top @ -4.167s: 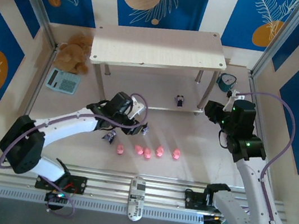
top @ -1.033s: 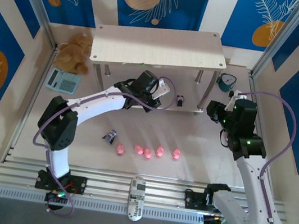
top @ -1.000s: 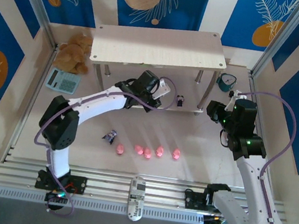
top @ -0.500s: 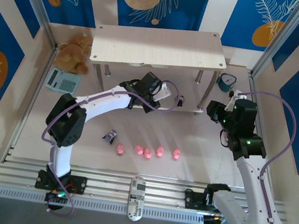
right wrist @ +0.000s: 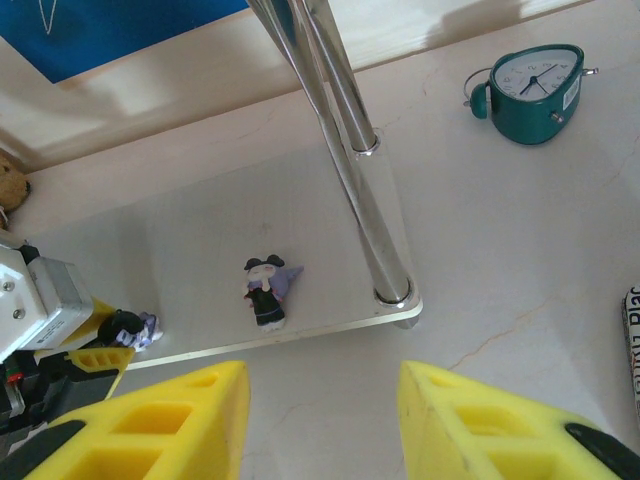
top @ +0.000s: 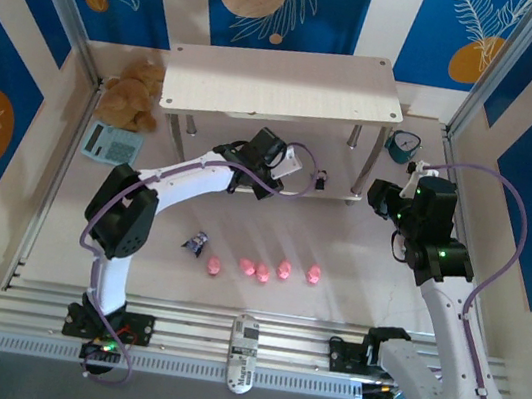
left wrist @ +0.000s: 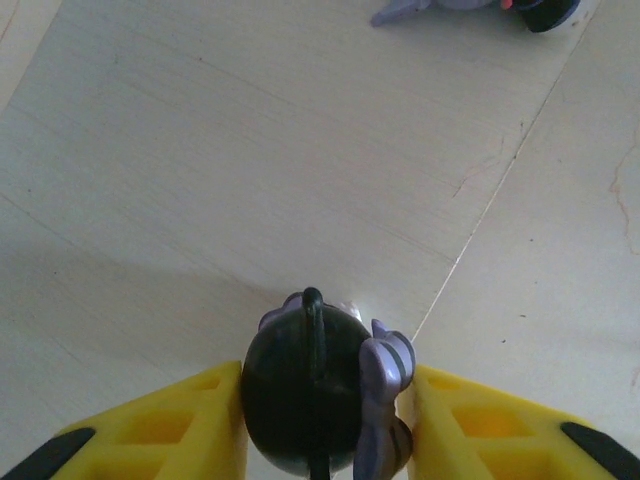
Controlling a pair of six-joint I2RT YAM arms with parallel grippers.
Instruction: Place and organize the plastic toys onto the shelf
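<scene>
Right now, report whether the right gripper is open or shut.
Open: the right gripper's yellow fingers stand well apart, nothing held between them.

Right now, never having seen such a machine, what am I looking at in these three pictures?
Two robot arms are bolted at the near edge of a table. One picture looks down from above; the other two come from a camera on each wrist, so the yellow blocks there are that arm's own fingers. The left gripper reaches over the lower board of the pale wood-grain two-tier shelf and holds a tiny dark purple-black figurine; a second figurine stands nearby on that board. The right gripper hangs open and empty. On the table lie a row of tiny pink pig toys, another dark figurine, a brown plush bear, a teal alarm clock and a pale blue calculator.
</scene>
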